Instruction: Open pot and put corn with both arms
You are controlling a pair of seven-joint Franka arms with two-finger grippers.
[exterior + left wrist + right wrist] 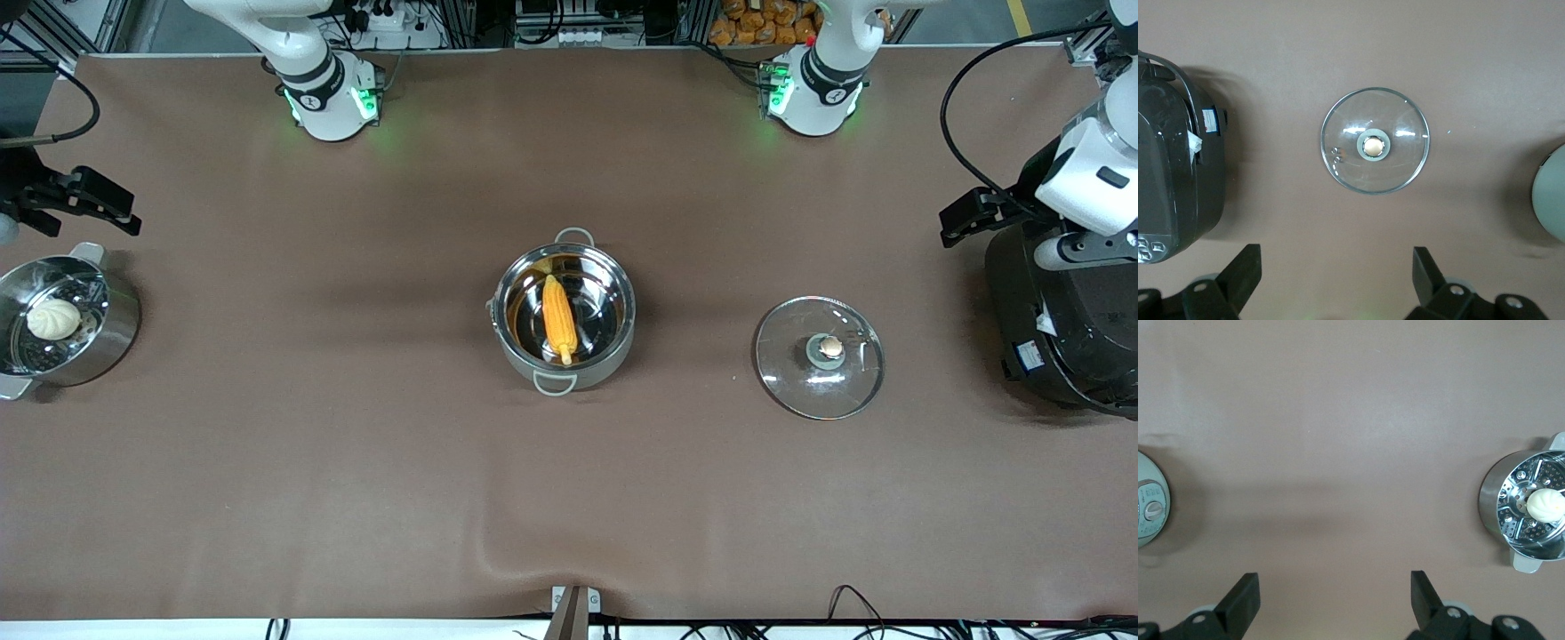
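Observation:
The steel pot (616, 333) stands open in the middle of the table. The corn (559, 318) lies inside it, pale stub end toward the front camera. The glass lid (845, 387) with its copper-coloured knob (830, 347) lies flat on the table beside the pot, toward the left arm's end; it also shows in the left wrist view (1401, 167). My left gripper (973, 215) (1336, 257) is open and empty, high up beside the rice cooker. My right gripper (93, 203) (1335, 581) is open and empty, high up by the steamer pan.
A large black rice cooker (1080, 329) (1171, 173) stands at the left arm's end. A steel steamer pan (111, 333) (1491, 500) with a white bun (53, 318) (1545, 503) stands at the right arm's end. The brown table cover (356, 462) has a wrinkle near its front edge.

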